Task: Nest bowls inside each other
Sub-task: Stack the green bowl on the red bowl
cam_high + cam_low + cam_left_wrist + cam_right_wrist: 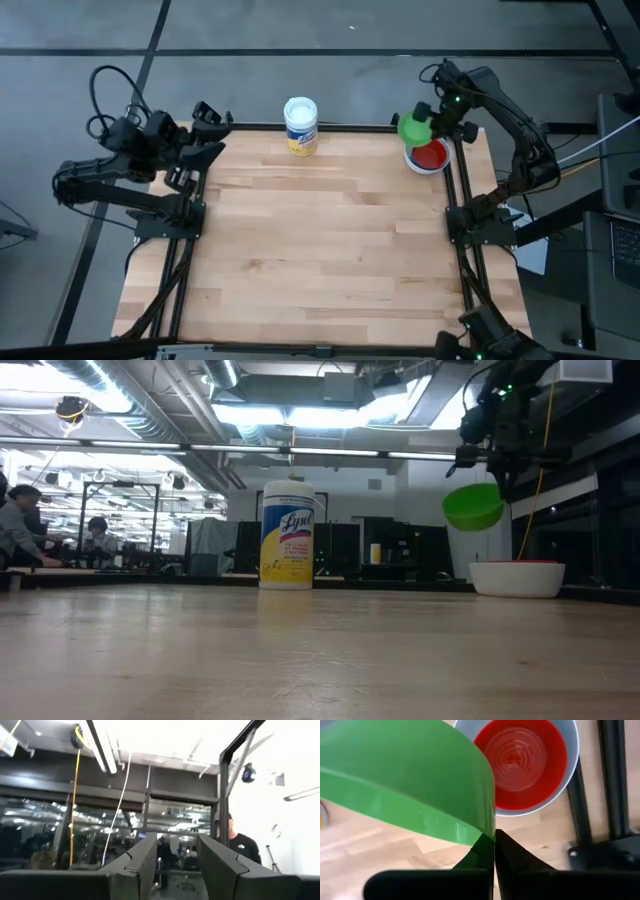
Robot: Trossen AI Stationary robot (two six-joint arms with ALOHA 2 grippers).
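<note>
A green bowl (413, 128) (473, 506) hangs in the air at the table's far right corner, with my right gripper (436, 123) (493, 837) shut on it. Just beside and below it, a white bowl (440, 166) (517, 578) rests by its base on the table, and a red bowl (429, 155) (520, 762) sits nested inside it. My left gripper (207, 133) (175, 865) is raised over the far left corner. It points up into the room and is open, with nothing between its fingers. My right gripper pinches the green bowl's rim (481, 836) between its two fingers, on the side nearest the table's right edge. The fingers come from above, pointing down. The bowl hangs tilted, its opening upward, lifted clear of the table and of the white bowl.
A white canister with a yellow label (301, 125) (287, 535) stands upright at the far edge's middle. Black frame rails (460, 250) run along the table's left and right edges. People (240, 845) are in the room beyond the table.
</note>
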